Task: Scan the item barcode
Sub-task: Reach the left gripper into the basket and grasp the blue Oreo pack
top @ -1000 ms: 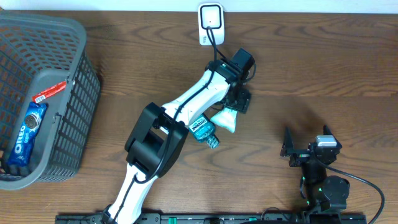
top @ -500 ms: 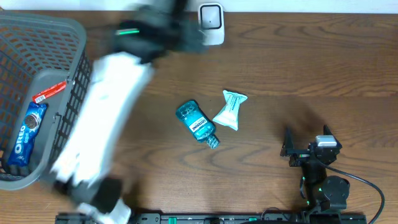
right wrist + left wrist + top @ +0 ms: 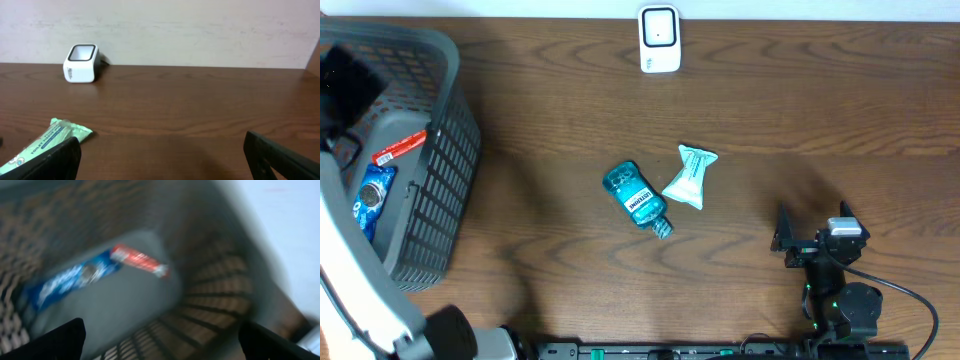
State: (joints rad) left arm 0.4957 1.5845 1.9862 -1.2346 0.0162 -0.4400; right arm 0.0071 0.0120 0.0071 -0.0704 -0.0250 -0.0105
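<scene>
A white barcode scanner [image 3: 659, 38] stands at the back edge of the table, also seen in the right wrist view [image 3: 81, 63]. Mid-table lie a teal mouthwash bottle [image 3: 636, 196] and a green packet [image 3: 690, 177]. My left gripper [image 3: 162, 330] hangs open over the grey basket [image 3: 440, 150] with nothing between its fingers. Its blurred view looks down on a blue Oreo pack [image 3: 65, 282] and a red bar [image 3: 140, 261] on the basket floor. My right gripper [image 3: 162, 145] rests open and empty at the front right, with the green packet [image 3: 45, 142] to its left.
The left arm [image 3: 355, 290] runs along the table's left edge beside the basket. The Oreo pack [image 3: 370, 195] and red bar [image 3: 400, 147] lie in the basket. The right arm's base [image 3: 845, 305] sits at the front right.
The left arm has let go of the green packet mid-table and swung left to above the basket. The bottle and packet lie still. The right arm has not moved.
</scene>
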